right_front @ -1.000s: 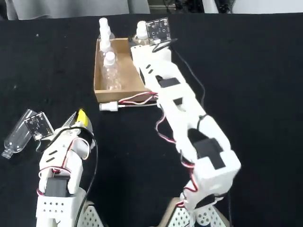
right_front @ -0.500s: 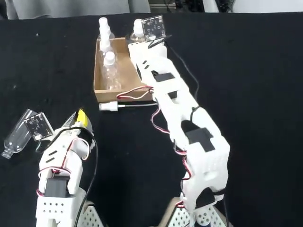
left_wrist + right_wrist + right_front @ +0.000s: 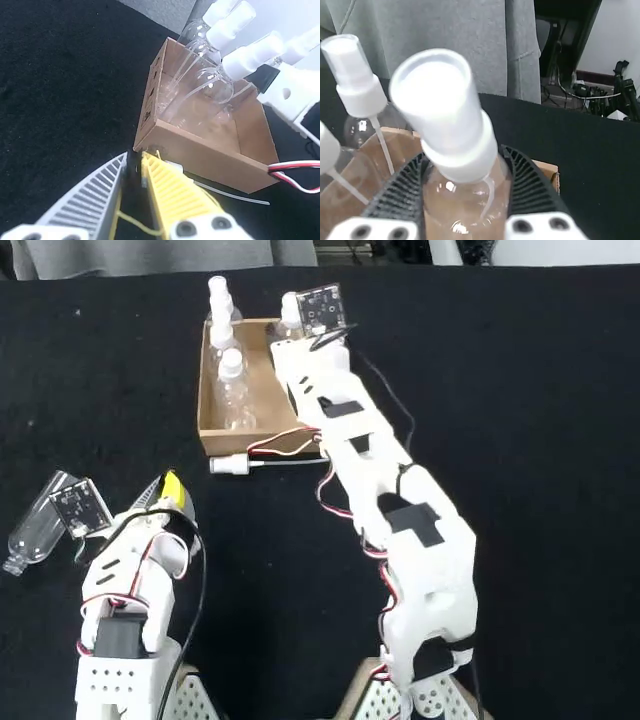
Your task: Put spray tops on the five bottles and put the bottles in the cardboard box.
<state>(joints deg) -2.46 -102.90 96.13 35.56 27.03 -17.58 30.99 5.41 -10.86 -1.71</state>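
Black table (image 3: pixel 520 390), cardboard box (image 3: pixel 250 442) right under the right gripper (image 3: pixel 464 177), which is clamped round a capped bottle (image 3: pixel 455 200) at the box's far corner. Looks like the drop-in step: next it needs to lower and let go. Since a second ago that arm's swung slightly boxward. Left gripper (image 3: pixel 134 165) is open a crack and empty, with the loose spray top (image 3: pixel 232 465) just ahead of it
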